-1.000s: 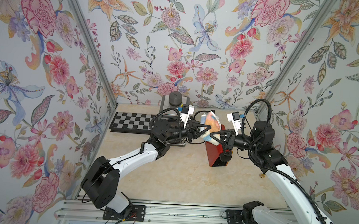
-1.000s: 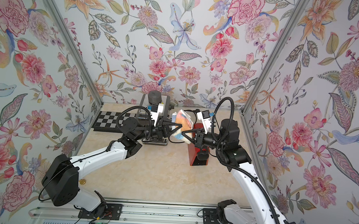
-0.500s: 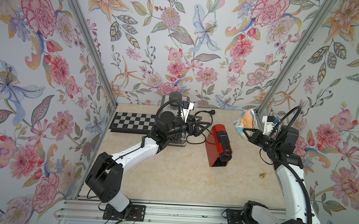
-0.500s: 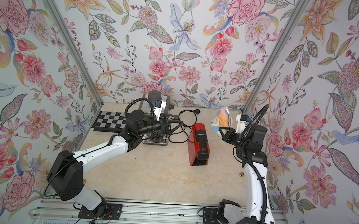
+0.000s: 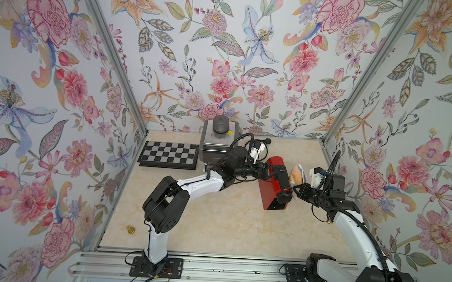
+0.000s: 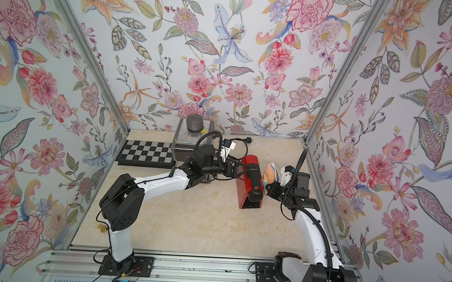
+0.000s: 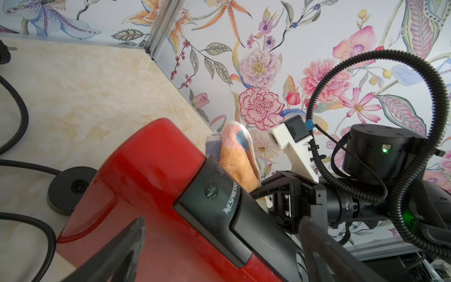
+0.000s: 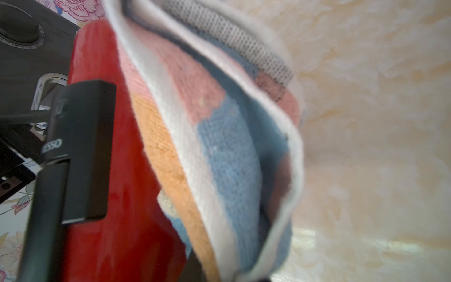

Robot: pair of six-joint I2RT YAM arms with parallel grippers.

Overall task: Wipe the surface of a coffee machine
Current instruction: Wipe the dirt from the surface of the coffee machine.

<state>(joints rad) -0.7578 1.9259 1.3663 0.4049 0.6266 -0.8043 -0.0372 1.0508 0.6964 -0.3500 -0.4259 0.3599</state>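
The red coffee machine (image 5: 271, 191) with its black top strip stands mid-table in both top views (image 6: 246, 190). My left gripper (image 5: 265, 173) is open at its left side. In the left wrist view the machine (image 7: 151, 175) lies between the two spread fingers (image 7: 122, 249); whether they touch it I cannot tell. My right gripper (image 5: 299, 186) is shut on a striped orange, pink and blue cloth (image 5: 297, 174). The cloth (image 8: 219, 146) lies against the machine's right side (image 8: 102, 219).
A grey box appliance (image 5: 219, 142) and a chessboard (image 5: 168, 154) sit at the back left. The machine's black cable and plug (image 5: 258, 142) trail behind it. Small brass pieces lie near the left wall (image 5: 130, 229) and by the right arm (image 5: 329, 222).
The left gripper let go of the cloth and opened, then moved to straddle the machine. The right arm swung out right with the cloth and came back to the machine's right side.
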